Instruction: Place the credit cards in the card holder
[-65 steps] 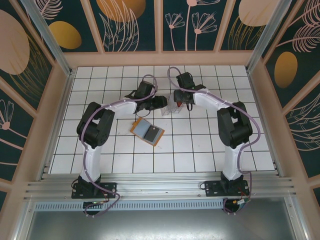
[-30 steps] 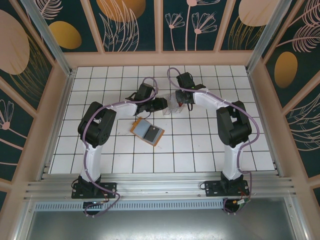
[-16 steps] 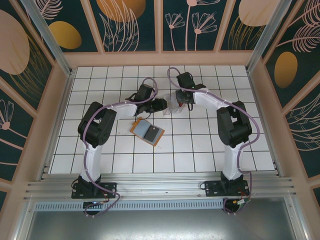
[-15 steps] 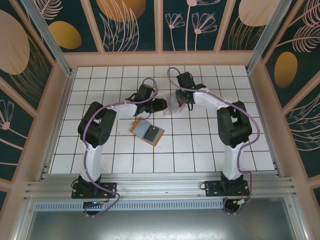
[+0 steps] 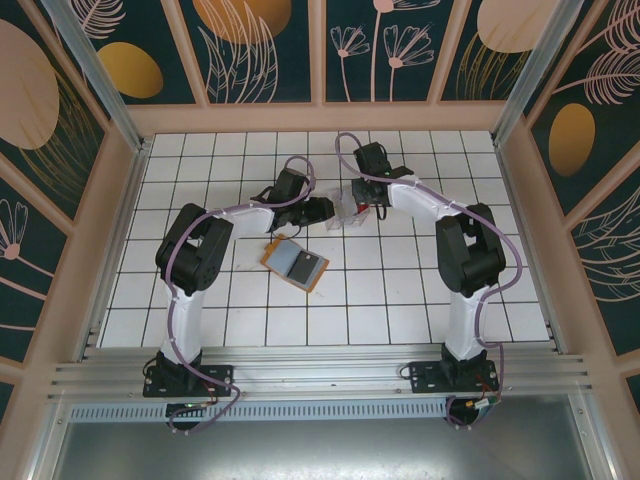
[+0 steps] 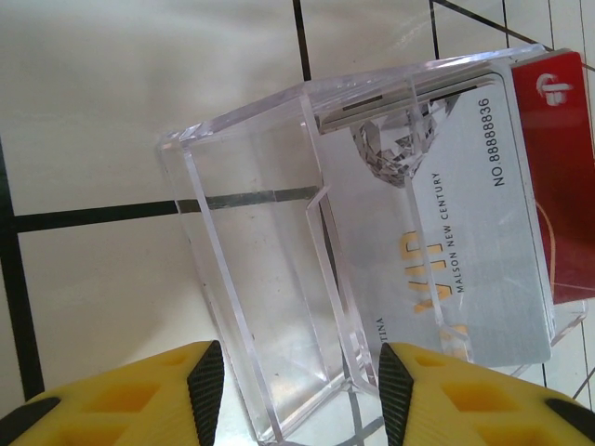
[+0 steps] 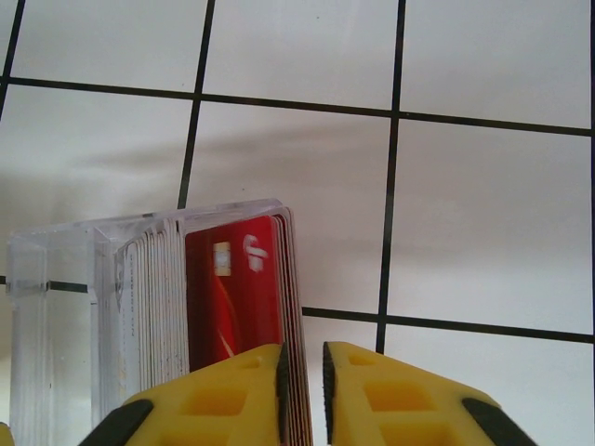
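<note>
Clear plastic forms the case standing on the white tiled counter between the two arms' ends, and the credit cards are packed upright inside it. The left jaws are spread wide, their yellow fingers either side of the case's near corner; whether they touch it cannot be told. Just beyond them a silver card shows through the wall, with a red card behind it. The right jaws are narrowed to a slit, their fingers either side of the edges of the outermost cards at the stack's end, the red card's face just beside the slit. The orange wallet lies open, grey lining up, nearer the arm bases than either jaws and closer to the left ones.
</note>
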`<action>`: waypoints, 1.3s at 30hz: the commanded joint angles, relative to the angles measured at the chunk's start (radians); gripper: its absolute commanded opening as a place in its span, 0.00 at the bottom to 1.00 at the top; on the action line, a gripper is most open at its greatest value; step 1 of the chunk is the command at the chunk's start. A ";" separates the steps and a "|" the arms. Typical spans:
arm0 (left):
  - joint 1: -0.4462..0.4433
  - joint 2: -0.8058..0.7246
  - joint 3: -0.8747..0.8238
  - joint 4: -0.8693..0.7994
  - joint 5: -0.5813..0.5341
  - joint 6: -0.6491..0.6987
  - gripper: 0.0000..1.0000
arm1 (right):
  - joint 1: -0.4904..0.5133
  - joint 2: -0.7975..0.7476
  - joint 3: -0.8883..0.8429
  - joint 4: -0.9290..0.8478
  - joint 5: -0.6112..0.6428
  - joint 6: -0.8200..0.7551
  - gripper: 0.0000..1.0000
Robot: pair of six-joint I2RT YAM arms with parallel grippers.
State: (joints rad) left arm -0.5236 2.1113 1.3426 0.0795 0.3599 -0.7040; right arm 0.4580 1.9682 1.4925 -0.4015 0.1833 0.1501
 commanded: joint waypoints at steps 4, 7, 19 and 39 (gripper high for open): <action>0.000 0.023 -0.007 0.034 0.016 -0.008 0.50 | -0.005 -0.048 0.027 -0.018 -0.020 -0.013 0.13; 0.000 0.025 -0.005 0.032 0.016 -0.008 0.50 | -0.006 -0.038 0.032 -0.023 -0.019 -0.014 0.18; -0.001 0.047 0.030 0.031 0.025 -0.012 0.51 | -0.015 0.021 0.034 -0.037 -0.013 -0.008 0.39; -0.001 0.088 0.025 0.028 0.011 -0.009 0.51 | -0.043 0.048 0.030 -0.042 -0.021 -0.011 0.38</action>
State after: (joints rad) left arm -0.5236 2.1803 1.3922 0.1070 0.3672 -0.7113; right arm 0.4381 1.9965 1.5036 -0.4110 0.1455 0.1360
